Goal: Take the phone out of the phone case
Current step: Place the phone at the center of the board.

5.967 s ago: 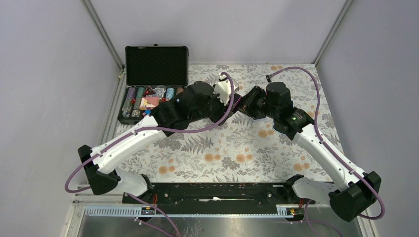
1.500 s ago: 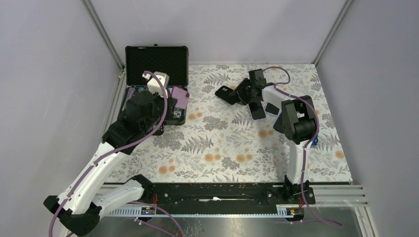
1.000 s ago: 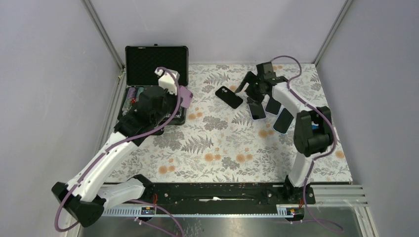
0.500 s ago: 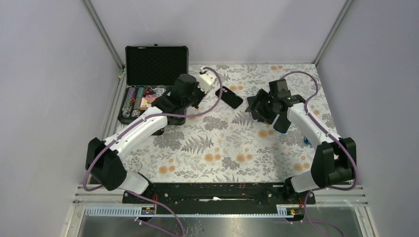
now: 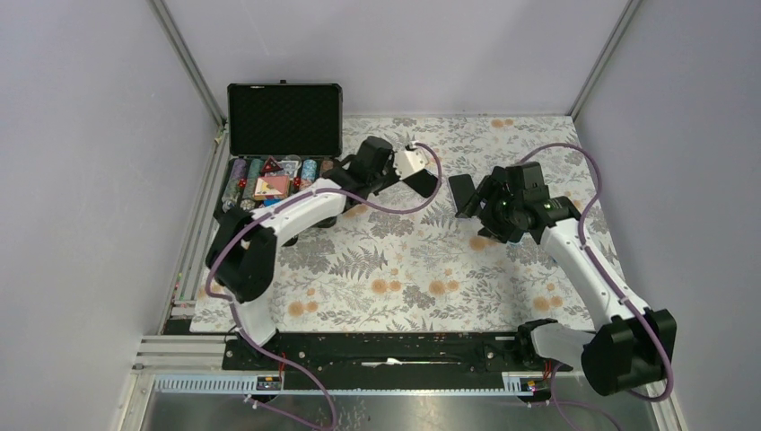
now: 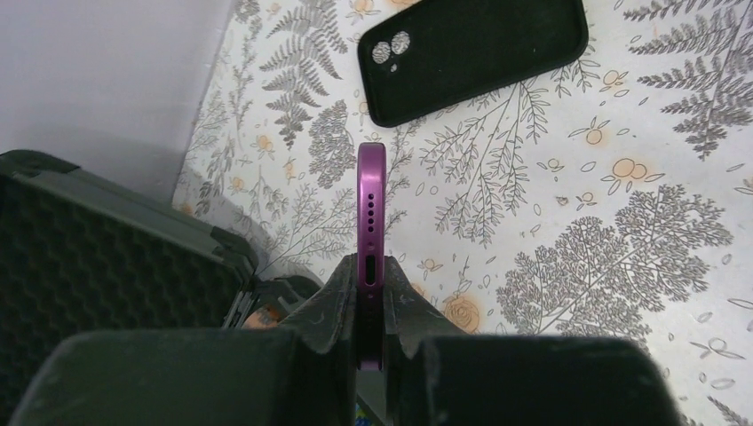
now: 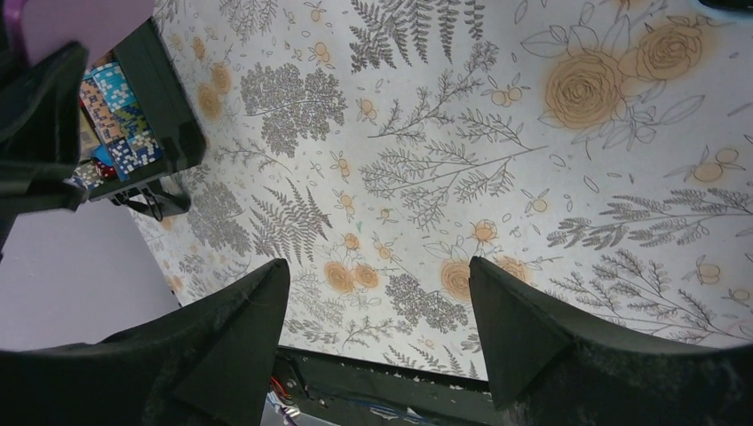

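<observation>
Left wrist: clamping the left gripper (image 6: 371,266) tight on the purple phone (image 6: 371,191), thin edge toward the camera, port and speaker holes showing. Holding it above the cloth (image 6: 577,222), well apart from the black case (image 6: 475,53). Looking past the phone at that case, lying flat on the cloth, open side up, with two pale circles in its corner cutout. Catching the open chip box (image 6: 80,231) at the left edge.

Right wrist: spreading the right gripper (image 7: 377,266) wide and gripping nothing, with only cloth showing between the fingers. Hovering above the cloth. Catching, in the top left corner, a slice of the phone between the left gripper's dark fingers, with the chip box just below.

Top: reaching the left arm (image 5: 305,199) out to the middle of the cloth's far half, just right of the chip box. Bending the right arm (image 5: 583,260) in from the right, its gripper facing the left one, near but apart. Failing to make out the phone here. Unable to tell whether the dark shape under the left wrist is case or finger.
</observation>
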Motion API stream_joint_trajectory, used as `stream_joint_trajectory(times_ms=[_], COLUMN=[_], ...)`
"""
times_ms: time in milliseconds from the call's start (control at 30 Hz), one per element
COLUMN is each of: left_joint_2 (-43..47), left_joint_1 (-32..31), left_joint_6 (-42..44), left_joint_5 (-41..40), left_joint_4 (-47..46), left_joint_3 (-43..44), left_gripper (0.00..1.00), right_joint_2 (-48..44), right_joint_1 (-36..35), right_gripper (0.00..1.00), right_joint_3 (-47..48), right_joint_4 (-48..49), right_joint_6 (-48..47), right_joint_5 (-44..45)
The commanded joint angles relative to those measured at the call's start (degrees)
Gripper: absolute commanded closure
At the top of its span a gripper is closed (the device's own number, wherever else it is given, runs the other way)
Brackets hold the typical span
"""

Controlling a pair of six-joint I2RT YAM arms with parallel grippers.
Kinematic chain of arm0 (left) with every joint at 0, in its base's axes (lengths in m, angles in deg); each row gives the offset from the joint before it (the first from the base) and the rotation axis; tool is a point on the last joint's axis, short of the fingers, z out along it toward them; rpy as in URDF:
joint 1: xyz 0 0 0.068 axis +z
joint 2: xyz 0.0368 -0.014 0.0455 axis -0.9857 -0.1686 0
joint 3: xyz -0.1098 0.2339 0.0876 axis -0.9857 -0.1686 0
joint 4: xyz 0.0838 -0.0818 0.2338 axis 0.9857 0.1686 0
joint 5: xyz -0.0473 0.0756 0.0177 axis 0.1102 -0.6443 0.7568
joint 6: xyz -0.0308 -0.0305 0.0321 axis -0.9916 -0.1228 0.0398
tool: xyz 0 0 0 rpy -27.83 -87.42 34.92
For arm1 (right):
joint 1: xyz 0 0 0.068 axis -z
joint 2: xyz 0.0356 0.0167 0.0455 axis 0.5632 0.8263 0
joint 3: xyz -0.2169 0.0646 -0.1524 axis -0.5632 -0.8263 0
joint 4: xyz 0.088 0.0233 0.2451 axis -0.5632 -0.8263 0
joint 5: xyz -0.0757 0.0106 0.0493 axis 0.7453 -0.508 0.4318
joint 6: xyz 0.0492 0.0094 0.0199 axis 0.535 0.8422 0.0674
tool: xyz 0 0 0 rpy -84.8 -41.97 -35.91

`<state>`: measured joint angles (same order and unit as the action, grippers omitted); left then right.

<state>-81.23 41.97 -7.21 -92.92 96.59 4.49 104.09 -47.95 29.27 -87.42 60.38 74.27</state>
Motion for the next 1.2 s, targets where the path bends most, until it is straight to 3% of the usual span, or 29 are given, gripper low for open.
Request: stream_joint_trajectory(times_ms=[0, 400, 467, 533, 600, 767, 900, 1167], left_joint_2=[-2.7, -11.5, -12.5, -13.3, -13.6, -15.9, -16.6, -18.4], left_joint_1=[-1.3, -4.2, -4.3, -4.4, -4.8, -5.9, -6.0, -6.4], left_joint_6=[3.2, 3.5, 1.8, 1.6, 1.1, -2.7, -7.7, -14.7], left_joint_5=[-3.7, -12.7, -12.9, -10.3, -9.8, -9.3, -3.7, -1.1], left_joint_4=[-5.3, -9.3, -4.7, 0.0, 0.6, 4.5, 8.0, 8.7], left_joint_3=[5.1, 3.8, 5.6, 6.7, 6.1, 6.7, 7.5, 8.7], left_gripper=[1.00, 1.00, 0.91, 0.76, 0.73, 0.70, 0.69, 0.75], right_joint_2=[-4.4, -10.6, -11.3, -12.0, -12.7, -13.1, -13.1, -13.6], right_joint_1=[0.8, 1.9, 2.2, 2.4, 2.6, 3.0, 3.4, 3.8], right_gripper=[0.19, 0.19, 0.18, 0.18, 0.17, 0.16, 0.16, 0.16], right_joint_3=[-2.2, -5.5, -5.4, -5.5, -5.6, -5.1, -4.0, -4.3], right_joint_4=[-2.5, -5.0, -5.1, -5.0, -5.1, -5.5, -6.3, -6.2], right_joint_6=[0.3, 1.5, 0.7, 0.4, 0.6, 0.7, 0.5, 0.5], right_joint_5=[1.3, 3.5, 3.0, 2.3, 2.5, 2.7, 3.1, 3.0])
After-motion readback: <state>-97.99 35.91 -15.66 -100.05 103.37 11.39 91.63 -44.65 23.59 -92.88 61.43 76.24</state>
